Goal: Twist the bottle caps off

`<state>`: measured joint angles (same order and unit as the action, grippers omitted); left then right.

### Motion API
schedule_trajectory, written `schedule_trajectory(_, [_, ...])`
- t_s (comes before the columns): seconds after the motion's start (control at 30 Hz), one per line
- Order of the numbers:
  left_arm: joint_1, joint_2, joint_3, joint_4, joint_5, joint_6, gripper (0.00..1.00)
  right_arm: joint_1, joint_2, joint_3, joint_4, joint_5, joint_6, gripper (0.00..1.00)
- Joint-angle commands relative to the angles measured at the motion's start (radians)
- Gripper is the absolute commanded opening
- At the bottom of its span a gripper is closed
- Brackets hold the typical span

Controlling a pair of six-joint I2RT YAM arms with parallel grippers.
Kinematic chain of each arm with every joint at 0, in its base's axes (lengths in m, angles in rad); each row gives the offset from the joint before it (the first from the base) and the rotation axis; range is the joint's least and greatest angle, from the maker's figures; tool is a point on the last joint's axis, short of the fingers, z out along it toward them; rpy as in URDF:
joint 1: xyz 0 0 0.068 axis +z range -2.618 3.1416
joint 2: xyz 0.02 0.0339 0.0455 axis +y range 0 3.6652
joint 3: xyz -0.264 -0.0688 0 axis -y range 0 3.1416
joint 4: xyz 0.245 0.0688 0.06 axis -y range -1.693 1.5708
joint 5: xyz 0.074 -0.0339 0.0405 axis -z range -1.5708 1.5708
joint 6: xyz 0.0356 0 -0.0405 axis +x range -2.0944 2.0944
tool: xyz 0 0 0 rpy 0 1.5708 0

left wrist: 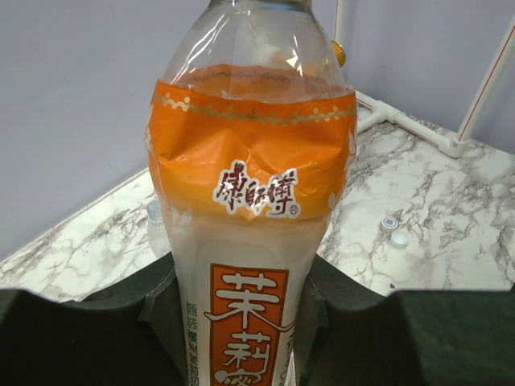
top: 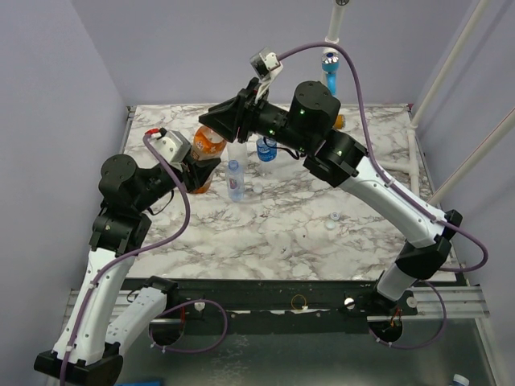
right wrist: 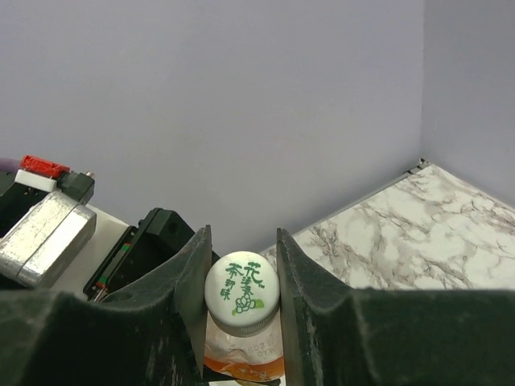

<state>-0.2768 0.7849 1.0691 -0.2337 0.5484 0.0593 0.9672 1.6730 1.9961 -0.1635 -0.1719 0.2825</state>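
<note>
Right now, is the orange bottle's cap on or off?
On. The right wrist view shows the white cap seated on the neck of the orange bottle, with the right gripper closed on it.

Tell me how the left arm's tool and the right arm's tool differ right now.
The left tool clamps the orange bottle around its body; the right tool clamps the white cap on top. The left tool sits lower on the bottle, the right tool above it. Both are shut on the same bottle.
</note>
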Motion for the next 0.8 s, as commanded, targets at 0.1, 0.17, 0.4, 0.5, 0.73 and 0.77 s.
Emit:
schedule_trajectory(0.1, [0.001,-0.020,0.022,0.026,0.260,-0.160,0.16,0.003,-0.107,-0.084,0.185,-0.276,-0.035,0.01])
schedule_trajectory(0.17, [0.002,-0.007,0.042,0.028,0.414,-0.225,0.16,0.003,-0.136,-0.110,0.241,-0.413,-0.039,0.01])
schedule_trajectory(0.4, [0.002,0.049,0.103,0.038,0.678,-0.415,0.16,0.002,-0.141,-0.120,0.408,-0.960,0.067,0.00])
schedule_trajectory(0.5, [0.002,0.050,0.107,0.047,0.700,-0.442,0.16,0.002,-0.108,-0.112,0.533,-1.146,0.187,0.01])
schedule_trajectory(0.73, [0.002,0.054,0.112,0.063,0.716,-0.470,0.17,0.002,-0.109,-0.090,0.459,-1.124,0.132,0.01])
schedule_trajectory(0.77, [0.002,0.053,0.111,0.065,0.708,-0.467,0.17,0.002,-0.115,-0.084,0.392,-1.071,0.089,0.01])
